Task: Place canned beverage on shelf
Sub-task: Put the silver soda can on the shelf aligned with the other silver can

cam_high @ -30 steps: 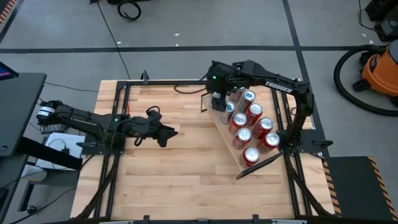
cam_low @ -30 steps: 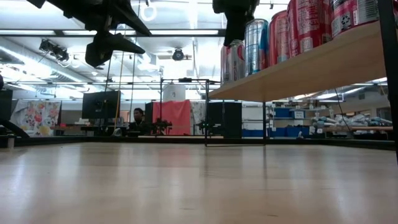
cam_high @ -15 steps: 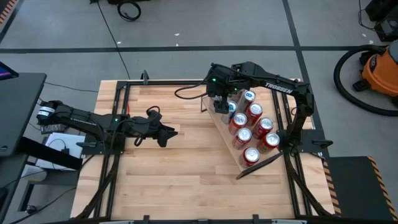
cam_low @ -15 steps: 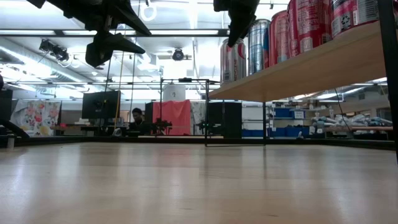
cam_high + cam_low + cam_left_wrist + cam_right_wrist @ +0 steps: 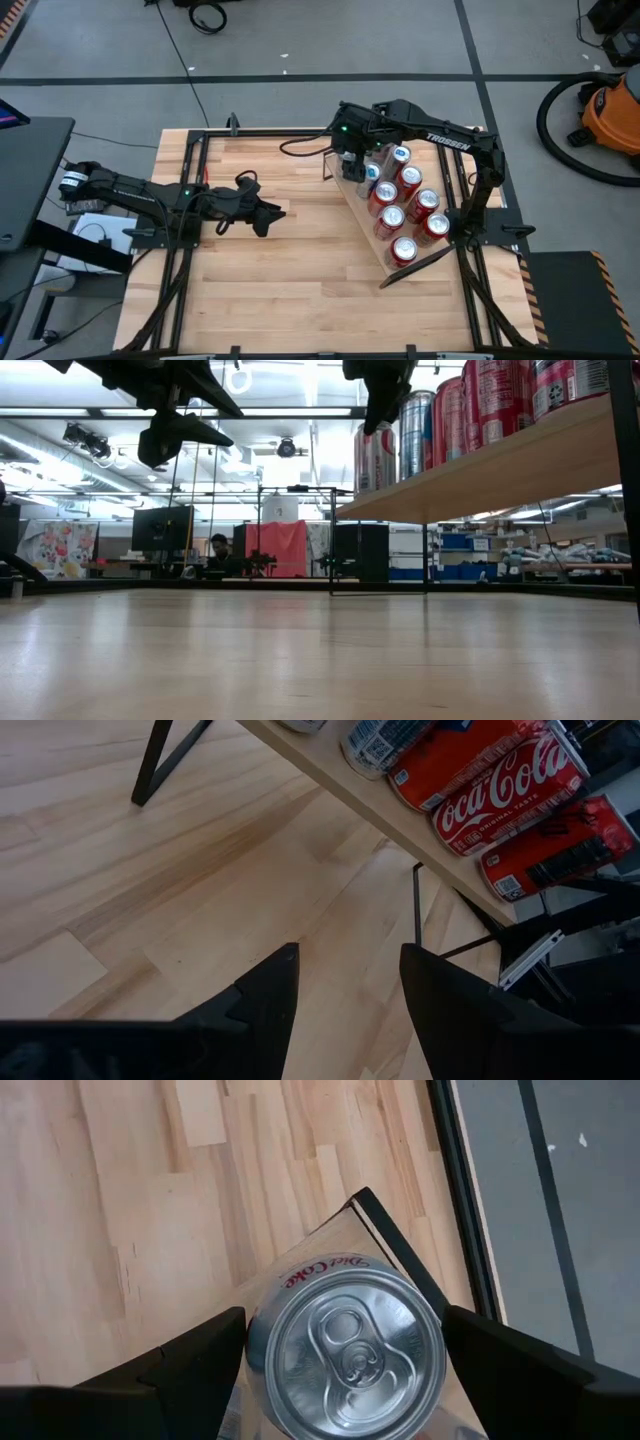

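The worktop (image 5: pixel 280 300) is seen from overhead and from surface level; the shelf (image 5: pixel 480 470) is shared by every view.

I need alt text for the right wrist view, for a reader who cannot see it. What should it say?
A silver Diet Coke can stands upright at the end of the light wood shelf, seen from directly above. The right pincer has one dark finger on each side of it, apart from the can. The butcher-block tabletop lies below.

right hand (image 5: pixel 350 160) shifted slightly toward shelf's (image 5: pixel 362 215) far end, silver can (image 5: pixel 345 1345) now directly beneath it
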